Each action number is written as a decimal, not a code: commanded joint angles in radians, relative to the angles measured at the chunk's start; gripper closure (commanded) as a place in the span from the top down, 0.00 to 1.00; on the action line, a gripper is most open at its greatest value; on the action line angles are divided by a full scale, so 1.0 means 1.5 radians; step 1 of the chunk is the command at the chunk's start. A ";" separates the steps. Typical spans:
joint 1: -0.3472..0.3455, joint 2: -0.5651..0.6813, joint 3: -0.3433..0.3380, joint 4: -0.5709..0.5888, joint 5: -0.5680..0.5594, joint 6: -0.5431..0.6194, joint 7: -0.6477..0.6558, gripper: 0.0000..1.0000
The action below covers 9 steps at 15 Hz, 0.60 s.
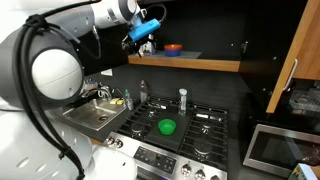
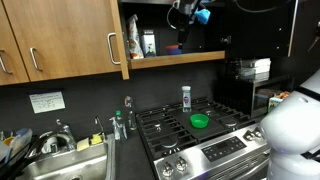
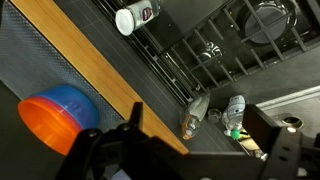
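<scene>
My gripper [image 1: 147, 28] hangs high up in front of the wooden shelf [image 1: 200, 63], open with nothing between its fingers; it also shows at the top of an exterior view [image 2: 186, 14]. An orange and blue bowl [image 1: 173, 48] sits on the shelf just beside it. In the wrist view the bowl [image 3: 58, 116] lies at the lower left on the shelf [image 3: 100, 75], and the gripper [image 3: 200, 130] looks down past the shelf edge with its two dark fingers [image 3: 135, 122] spread wide. Nothing is held.
Below is a gas stove [image 1: 205, 135] with a green bowl [image 1: 167, 126] and a white shaker [image 1: 182, 98] on it. A sink [image 1: 92, 116] with bottles [image 3: 233, 112] beside it lies to one side, wooden cabinets [image 2: 60, 40] stand by the shelf, and a microwave [image 1: 275, 148] sits opposite.
</scene>
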 commanded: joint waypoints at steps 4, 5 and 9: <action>0.005 -0.085 -0.015 -0.154 -0.026 0.115 0.009 1.00; 0.005 -0.091 -0.018 -0.172 -0.028 0.128 0.009 1.00; 0.002 -0.100 -0.031 -0.235 -0.035 0.178 0.012 1.00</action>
